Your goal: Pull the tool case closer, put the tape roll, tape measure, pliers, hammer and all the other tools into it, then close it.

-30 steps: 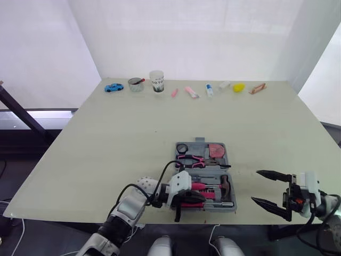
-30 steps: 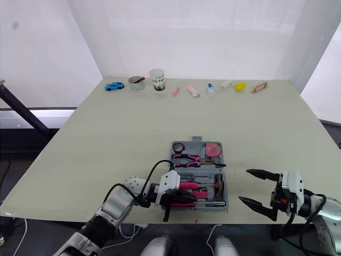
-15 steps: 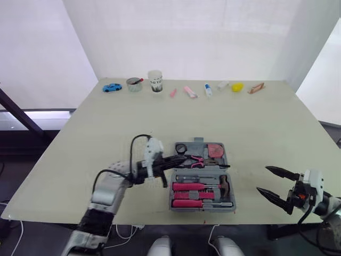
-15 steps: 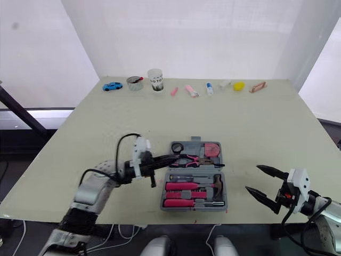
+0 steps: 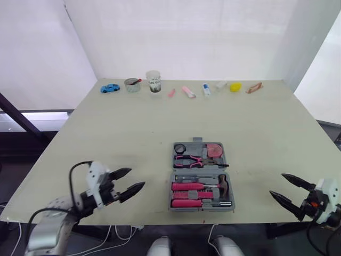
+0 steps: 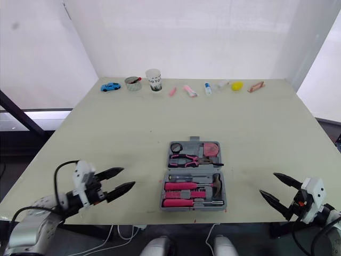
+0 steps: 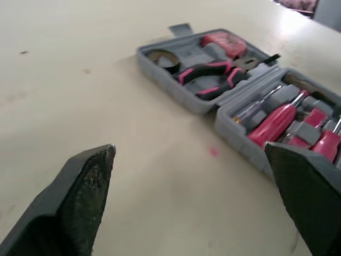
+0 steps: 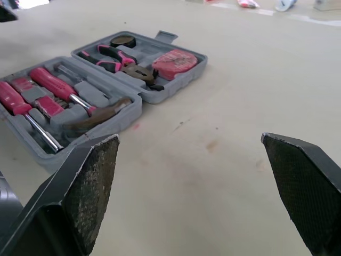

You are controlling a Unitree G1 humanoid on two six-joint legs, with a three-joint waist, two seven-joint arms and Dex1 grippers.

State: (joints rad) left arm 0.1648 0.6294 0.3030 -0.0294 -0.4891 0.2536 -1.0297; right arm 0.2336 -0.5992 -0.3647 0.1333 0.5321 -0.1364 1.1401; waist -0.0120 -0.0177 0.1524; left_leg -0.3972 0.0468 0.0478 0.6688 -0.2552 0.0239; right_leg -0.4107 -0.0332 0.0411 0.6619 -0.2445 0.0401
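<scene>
Case [image 5: 200, 176] open at table's [image 5: 106, 128] 6 o'clock, near edge; tape roll [image 5: 181, 148], pliers [image 5: 194, 159], hammer [image 5: 224, 184] inside. Left tool [image 5: 137, 177] wide, empty, at case's 9 o'clock. Right tool [image 5: 276, 184] wide, empty, at 3 o'clock. Risks: pliers tips seem to overhang, could jam case on closing; hard push could slide case off edge.

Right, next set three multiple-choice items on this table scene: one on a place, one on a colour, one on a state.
1. Where is the blue toy car?
A. at the near edge
B. at the far edge of the table
C. on the floor

2. What colour are the handles of the pliers?
A. pink and black
B. yellow
C. green

3. The tool case is:
A. shut
B. open with the hammer inside
C. open and empty

Answers:
1 B, it sits by the far edge, at the left.
2 A, the grips are pink with black.
3 B, both halves lie flat and filled.
</scene>
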